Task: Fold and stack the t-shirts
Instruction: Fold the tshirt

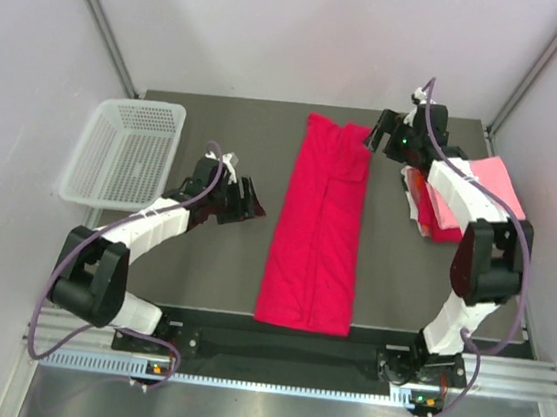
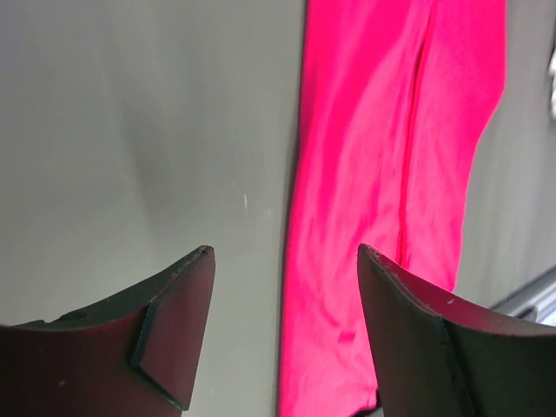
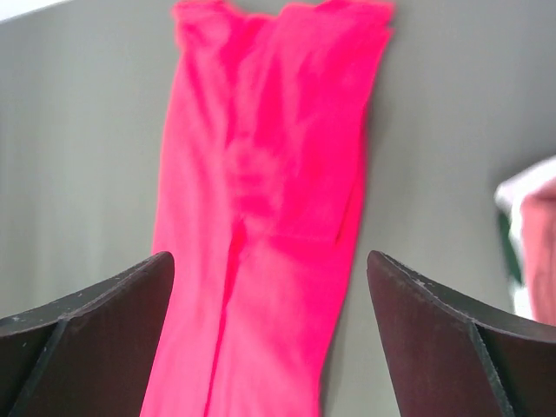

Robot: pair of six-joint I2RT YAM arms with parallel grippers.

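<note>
From above, I count one crimson shirt (image 1: 316, 233), folded into a long strip down the middle of the table (image 1: 202, 260). One stack (image 1: 482, 186) of folded shirts lies at the right edge, partly under my right arm. It shows pink on top and red below, but I cannot tell how many it holds. One white basket (image 1: 124, 151) sits at the far left. My left gripper (image 1: 244, 200) hangs just left of the strip, and my right gripper (image 1: 379, 137) is at its far right corner.

At my left wrist, the left gripper (image 2: 285, 250) has its jaws apart and holds nothing; the shirt (image 2: 382, 174) lies below, to the right.

At my right wrist, the right gripper (image 3: 269, 256) gapes wide and empty above the shirt (image 3: 269, 130). The stack (image 3: 534, 226) shows at the right edge.
</note>
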